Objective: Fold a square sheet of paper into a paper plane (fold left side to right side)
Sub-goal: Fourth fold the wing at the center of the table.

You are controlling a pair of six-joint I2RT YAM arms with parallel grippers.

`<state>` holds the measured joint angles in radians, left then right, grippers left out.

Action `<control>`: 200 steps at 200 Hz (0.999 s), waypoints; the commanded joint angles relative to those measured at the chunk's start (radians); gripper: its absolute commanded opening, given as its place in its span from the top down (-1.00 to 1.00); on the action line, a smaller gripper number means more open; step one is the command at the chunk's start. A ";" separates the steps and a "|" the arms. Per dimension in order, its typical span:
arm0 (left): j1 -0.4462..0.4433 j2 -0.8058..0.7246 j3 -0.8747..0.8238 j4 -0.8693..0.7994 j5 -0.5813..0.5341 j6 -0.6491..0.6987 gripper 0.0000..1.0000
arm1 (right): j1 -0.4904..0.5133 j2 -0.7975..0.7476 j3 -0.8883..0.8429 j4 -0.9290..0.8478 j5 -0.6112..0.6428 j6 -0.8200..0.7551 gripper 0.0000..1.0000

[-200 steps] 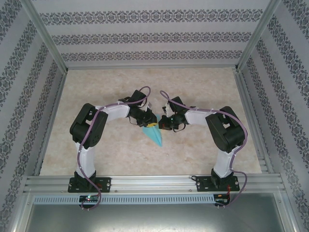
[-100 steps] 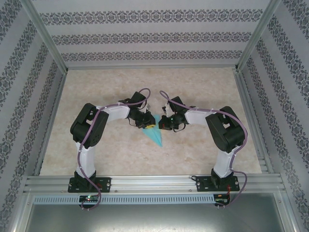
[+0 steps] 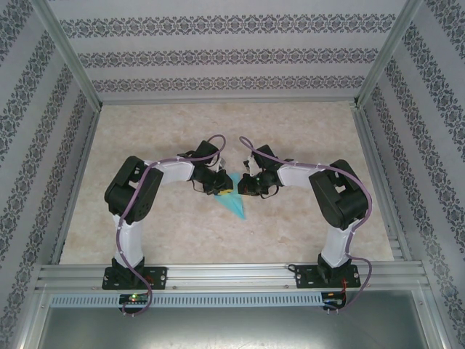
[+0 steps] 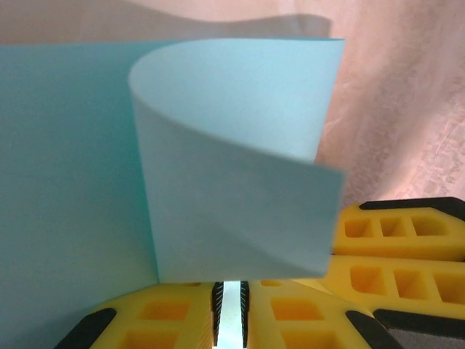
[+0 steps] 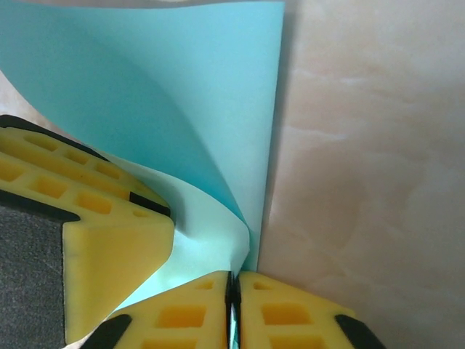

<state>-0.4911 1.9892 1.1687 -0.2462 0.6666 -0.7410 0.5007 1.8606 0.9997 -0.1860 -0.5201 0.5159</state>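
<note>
The light turquoise sheet of paper (image 3: 234,205) lies mid-table between both arms and shows from above as a narrow pointed shape. In the left wrist view the paper (image 4: 232,145) curls up and over itself in a loose roll. My left gripper (image 4: 231,313) is partly open at its near edge, a pale strip of paper between the pads. In the right wrist view my right gripper (image 5: 232,305) is slightly open around a lifted corner of the paper (image 5: 167,87), beside its straight right edge. From above, the left gripper (image 3: 224,190) and right gripper (image 3: 243,187) almost touch.
The marbled beige table (image 3: 305,131) stretches around the paper, bounded by aluminium rails (image 3: 225,275) at the near edge and patterned walls. A yellow finger of the other arm crowds each wrist view: the right arm's fingers (image 4: 407,240), the left arm's fingers (image 5: 102,247).
The visible turquoise shape has narrowed slightly as the lifted side curls further over. Both grippers stay close together, slightly open at the paper, with only small shifts.
</note>
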 commanded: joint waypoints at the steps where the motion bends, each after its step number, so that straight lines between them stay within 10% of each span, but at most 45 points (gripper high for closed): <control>1: -0.011 0.033 -0.059 -0.072 -0.062 0.014 0.60 | -0.018 -0.058 0.017 -0.028 0.017 -0.005 0.63; 80: -0.013 0.026 -0.057 -0.063 -0.059 0.013 0.61 | -0.011 -0.302 -0.124 -0.004 -0.099 0.060 0.48; 116: -0.012 0.026 -0.056 -0.061 -0.059 0.015 0.60 | 0.065 -0.272 -0.194 0.157 -0.246 0.183 0.52; 200: -0.013 0.026 -0.055 -0.066 -0.061 0.019 0.60 | 0.117 -0.131 -0.163 0.065 -0.162 0.123 0.54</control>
<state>-0.4908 1.9839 1.1557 -0.2241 0.6685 -0.7406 0.6052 1.7081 0.8135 -0.0719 -0.7143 0.6735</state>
